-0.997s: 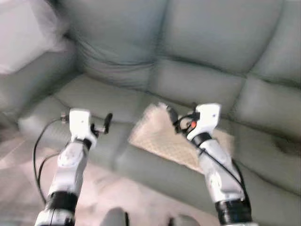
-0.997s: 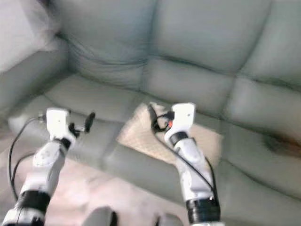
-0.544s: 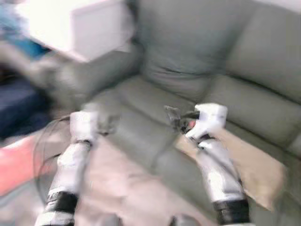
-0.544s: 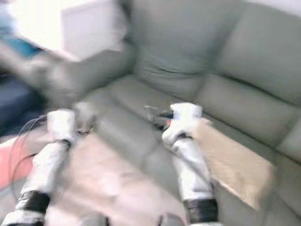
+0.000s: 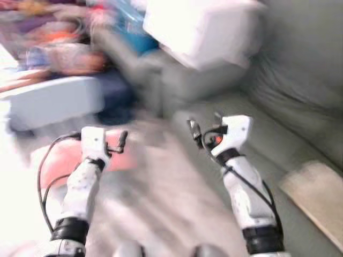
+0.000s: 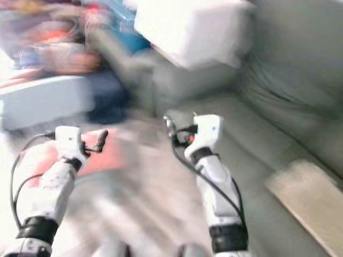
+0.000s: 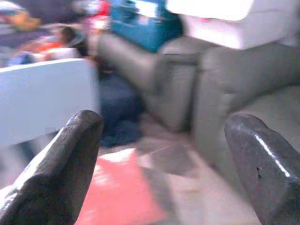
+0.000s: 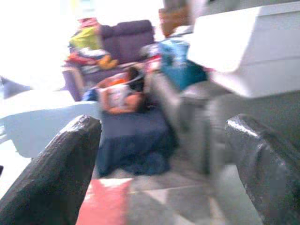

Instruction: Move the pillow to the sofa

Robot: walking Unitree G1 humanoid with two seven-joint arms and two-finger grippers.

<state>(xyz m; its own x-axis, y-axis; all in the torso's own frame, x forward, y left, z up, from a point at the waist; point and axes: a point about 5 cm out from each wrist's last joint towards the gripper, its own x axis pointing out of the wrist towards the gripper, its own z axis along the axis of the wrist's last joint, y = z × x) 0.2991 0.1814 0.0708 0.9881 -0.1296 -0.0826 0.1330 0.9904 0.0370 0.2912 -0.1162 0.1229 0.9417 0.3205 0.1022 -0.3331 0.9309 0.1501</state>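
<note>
One pillow (image 5: 316, 195): flat on sofa (image 5: 278, 96) seat, long axis diagonal
Two claws: left claw (image 5: 115, 143) wide, empty; right claw (image 5: 195, 131) wide, empty
Views: motion-blurred

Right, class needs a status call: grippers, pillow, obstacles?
Left gripper open, empty. Right gripper open, empty. Pillow lying on sofa seat. View blurred; nothing seen between the fingers.

One tan pillow (image 5: 316, 195) lies on one grey-green sofa (image 5: 300, 91). One large white block (image 5: 201, 29) sits on the sofa's armrest, with one blue-green box (image 7: 143, 21) beside it. Two grippers show: the left gripper (image 5: 115, 143) and the right gripper (image 5: 201, 131). One red cushion lies on one white chair. The blurred clutter beyond cannot be counted.
</note>
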